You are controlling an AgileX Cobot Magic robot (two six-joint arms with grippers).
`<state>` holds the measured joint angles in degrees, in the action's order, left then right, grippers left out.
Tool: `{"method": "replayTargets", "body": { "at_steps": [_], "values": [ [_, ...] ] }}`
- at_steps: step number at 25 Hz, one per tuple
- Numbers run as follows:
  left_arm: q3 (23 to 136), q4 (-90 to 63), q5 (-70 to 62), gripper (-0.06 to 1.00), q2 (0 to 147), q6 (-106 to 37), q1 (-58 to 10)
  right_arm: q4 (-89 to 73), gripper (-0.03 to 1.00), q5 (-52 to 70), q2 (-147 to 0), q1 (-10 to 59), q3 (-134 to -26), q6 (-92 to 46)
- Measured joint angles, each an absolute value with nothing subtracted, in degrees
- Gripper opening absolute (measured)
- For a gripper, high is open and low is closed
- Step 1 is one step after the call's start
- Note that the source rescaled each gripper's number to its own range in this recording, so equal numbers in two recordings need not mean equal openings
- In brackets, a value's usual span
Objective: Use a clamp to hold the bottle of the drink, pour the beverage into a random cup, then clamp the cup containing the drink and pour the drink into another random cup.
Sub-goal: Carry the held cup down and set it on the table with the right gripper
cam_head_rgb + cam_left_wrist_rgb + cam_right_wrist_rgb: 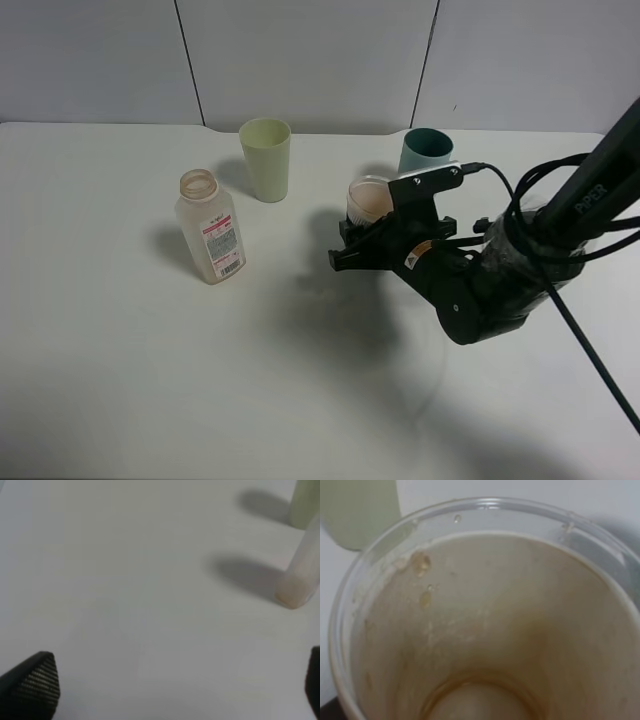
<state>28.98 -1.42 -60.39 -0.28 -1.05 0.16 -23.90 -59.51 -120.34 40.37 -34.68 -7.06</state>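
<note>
The open drink bottle (208,240) with a red-and-white label stands left of centre; it also shows in the left wrist view (300,575). My right gripper (358,245) is shut on the clear cup (370,198) and holds it on the table. The right wrist view looks down into that cup (485,620): brownish residue on its walls and a thin ring of drink at the bottom. A pale green cup (266,158) stands behind the bottle. A teal cup (427,152) stands behind the gripper. My left gripper (172,690) is open and empty over bare table.
The white table (150,380) ends at a grey wall at the back. The right arm and its cables (540,260) fill the right side. The pale green cup also shows in the left wrist view (305,502) and the right wrist view (360,510).
</note>
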Motion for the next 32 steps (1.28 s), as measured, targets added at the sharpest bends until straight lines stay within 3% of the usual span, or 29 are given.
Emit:
{"method": "replayTargets", "body": {
  "at_steps": [16, 17, 18, 19, 20, 21, 25, 32],
  "values": [
    [28.98, -1.42, -60.39, 1.0, -0.28, -1.05, 0.16, -22.56, 0.0, -58.44, -120.46, 40.37, -34.91, -12.99],
    [28.98, -1.42, -60.39, 1.0, -0.28, -1.05, 0.16, -22.44, 0.05, -58.29, -120.4, 40.37, -34.91, -13.04],
    [28.98, -1.42, -60.39, 1.0, -0.28, -1.05, 0.16, -22.29, 0.17, -57.65, -120.27, 40.37, -34.91, -13.04],
    [28.98, -1.42, -60.39, 1.0, -0.28, -1.05, 0.16, -21.41, 0.54, -55.8, -120.16, 40.37, -34.86, -13.05],
    [28.98, -1.42, -60.39, 1.0, -0.28, -1.05, 0.16, -21.33, 0.73, -55.22, -120.02, 40.37, -34.86, -13.11],
    [28.98, -1.42, -60.39, 1.0, -0.28, -1.05, 0.16, -21.33, 0.84, -55.01, -119.88, 40.37, -34.81, -13.26],
    [28.98, -1.42, -60.39, 1.0, -0.28, -1.05, 0.16, -21.33, 0.97, -53.46, -117.14, 40.37, -34.75, -13.44],
    [28.98, -1.42, -60.39, 1.0, -0.28, -1.05, 0.16, -21.84, 0.99, -39.74, -105.74, 40.37, -34.59, -14.93]
  ]
}}
